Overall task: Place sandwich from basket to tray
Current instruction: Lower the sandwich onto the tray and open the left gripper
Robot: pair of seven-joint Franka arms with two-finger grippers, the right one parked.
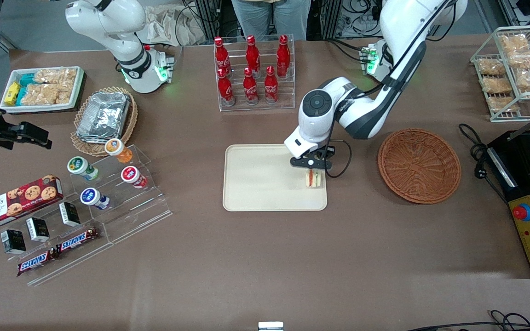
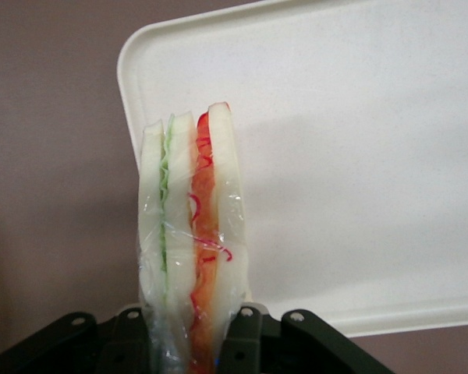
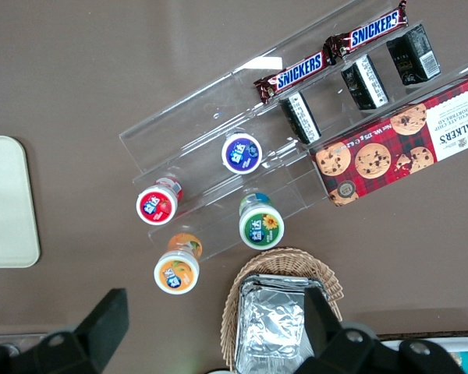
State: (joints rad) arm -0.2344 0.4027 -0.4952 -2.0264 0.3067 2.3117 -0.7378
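Tool (image 1: pixel 313 169): clamped on the sandwich (image 1: pixel 313 178), held upright over the tray (image 1: pixel 265 179) at its edge toward the working arm's end. Tray: otherwise bare, on the table (image 1: pixel 265 257). Bottle rack (image 1: pixel 253 73): six red bottles, farther from the front camera than the tray. Basket (image 1: pixel 419 165): holds nothing, lies beside the tray toward the working arm's end, apart from it. Wire rack (image 1: pixel 515 69): packets of snacks.

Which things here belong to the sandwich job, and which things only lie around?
Belong: sandwich, held by the gripper above the tray; the now empty basket.
Lying about: cola bottles, small lidded jars, Snickers bars, cookie box.
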